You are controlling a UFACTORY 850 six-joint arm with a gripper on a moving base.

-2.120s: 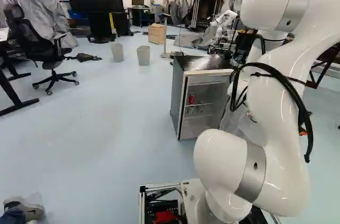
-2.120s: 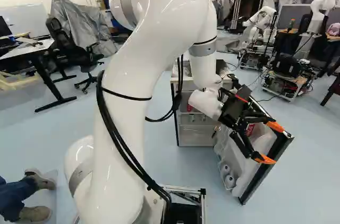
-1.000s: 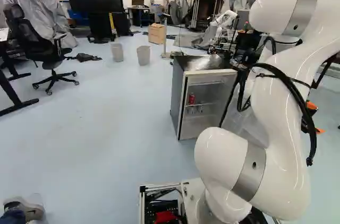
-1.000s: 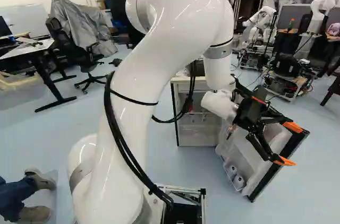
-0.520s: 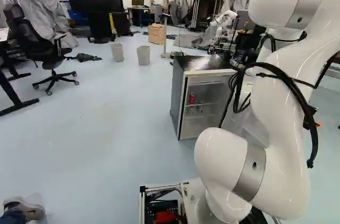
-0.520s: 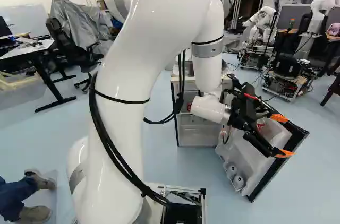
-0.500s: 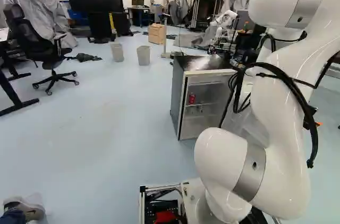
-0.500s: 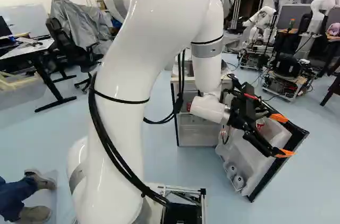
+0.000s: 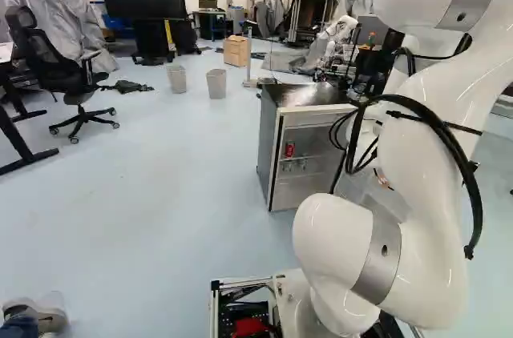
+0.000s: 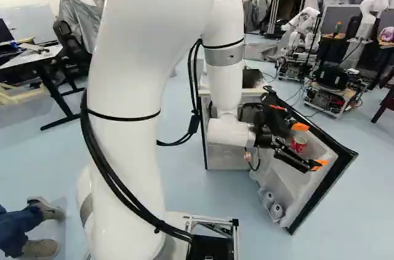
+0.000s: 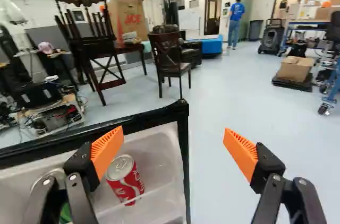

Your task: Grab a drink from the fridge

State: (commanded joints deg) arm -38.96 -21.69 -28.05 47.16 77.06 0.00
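Arm [image 9: 421,202] is reaching from the base joint out to the open fridge door. Gripper [image 11: 172,144] is spread wide, orange pads [image 11: 108,151] well apart with nothing pinched. From the wrist view, one finger overlaps my sight of the red can [image 11: 126,182]; the other hangs out past the door's edge, over floor. Can stands in the clear bin of the fridge door [image 11: 183,128], just beside a silver-topped can [image 11: 50,178]. Can't tell if the finger touches either one.

I read this as the line-up step: door is open, drink isn't taken. Next move needs me to shift sideways toward the bin so the can sits midway between the pads, then lower and come in before closing. Have to get one finger down between the two cans without knocking the neighbour, and keep the other off the door frame and bin wall.

Behind that, fridge [image 9: 271,142] has a second red can [image 9: 289,149] on its shelf, a fallback in my view. Further off, another robot [image 10: 301,29] and a dark wooden chair [image 11: 169,57], both well clear of the reach.
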